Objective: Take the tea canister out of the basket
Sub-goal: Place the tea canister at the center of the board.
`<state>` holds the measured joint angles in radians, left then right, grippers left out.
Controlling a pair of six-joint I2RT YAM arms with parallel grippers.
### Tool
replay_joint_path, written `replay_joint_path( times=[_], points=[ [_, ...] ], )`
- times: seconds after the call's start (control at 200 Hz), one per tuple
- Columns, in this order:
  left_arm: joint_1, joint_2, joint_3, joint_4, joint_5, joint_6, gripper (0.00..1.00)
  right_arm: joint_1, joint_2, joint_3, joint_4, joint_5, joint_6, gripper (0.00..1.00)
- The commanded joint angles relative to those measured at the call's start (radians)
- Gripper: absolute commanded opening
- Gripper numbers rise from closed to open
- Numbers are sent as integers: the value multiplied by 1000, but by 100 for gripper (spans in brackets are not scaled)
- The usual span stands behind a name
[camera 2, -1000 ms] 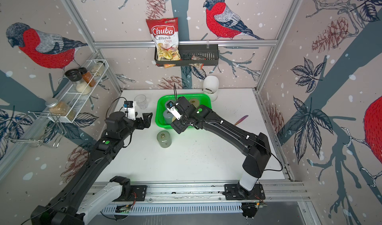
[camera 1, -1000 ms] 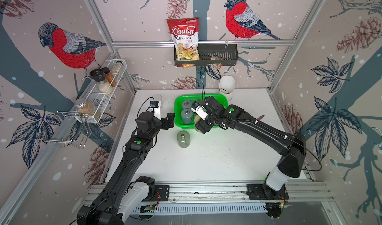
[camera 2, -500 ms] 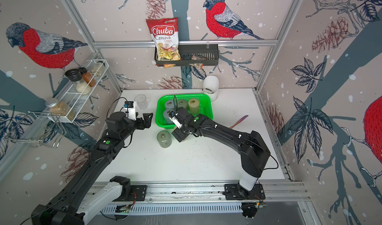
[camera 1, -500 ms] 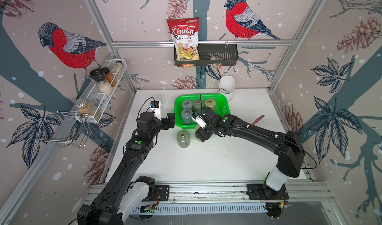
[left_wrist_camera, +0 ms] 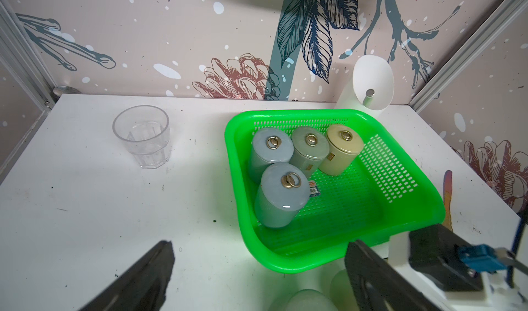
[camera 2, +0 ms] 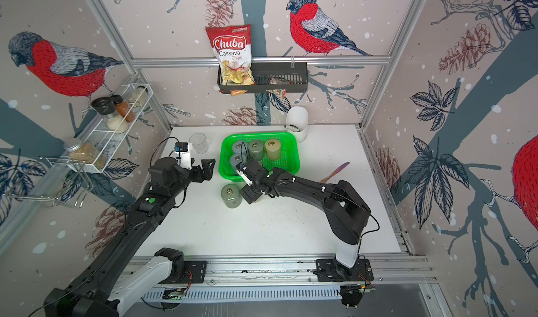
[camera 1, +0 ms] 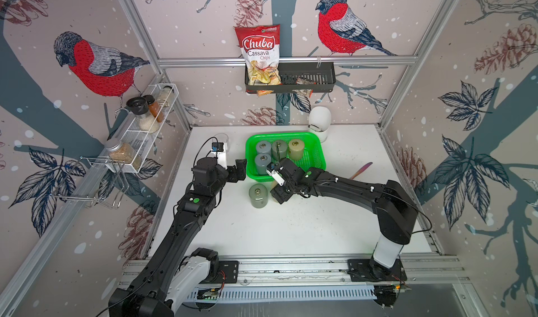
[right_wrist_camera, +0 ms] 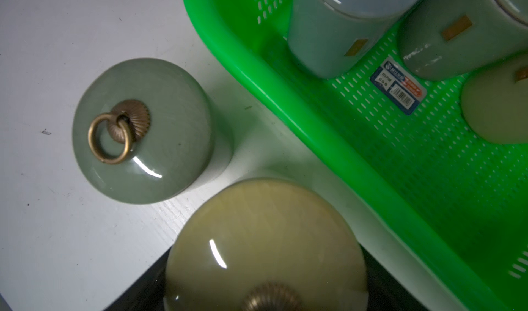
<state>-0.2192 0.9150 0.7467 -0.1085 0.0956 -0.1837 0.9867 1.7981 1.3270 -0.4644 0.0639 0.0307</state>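
Between bird-patterned walls (camera 1: 203,15), white table (camera 1: 291,228), green basket (camera 1: 313,159), beige tea canister (right_wrist_camera: 265,232) alongside

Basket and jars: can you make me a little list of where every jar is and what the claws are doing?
Basket: green, with holes
Inside it: two blue jars, a grey-green jar, a beige jar
Outside it: a green jar, standing close by
Right claw: shut on a second beige jar, outside the basket
Left claw: open, empty, beside the basket
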Motion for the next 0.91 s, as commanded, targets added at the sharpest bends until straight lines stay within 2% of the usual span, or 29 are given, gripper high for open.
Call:
replay_joint_path(
  times=[0.0,0.405,0.901],
  points=[
    [-5,-1,3,30,-14,9,98,4,6,-7,75,19,22,0],
    [-5,14,-3,38,-16,16,98,7,36,-42,142,13,37,0],
    [-5,13,-15,40,-17,18,98,22,69,-23,122,22,37,0]
  ],
)
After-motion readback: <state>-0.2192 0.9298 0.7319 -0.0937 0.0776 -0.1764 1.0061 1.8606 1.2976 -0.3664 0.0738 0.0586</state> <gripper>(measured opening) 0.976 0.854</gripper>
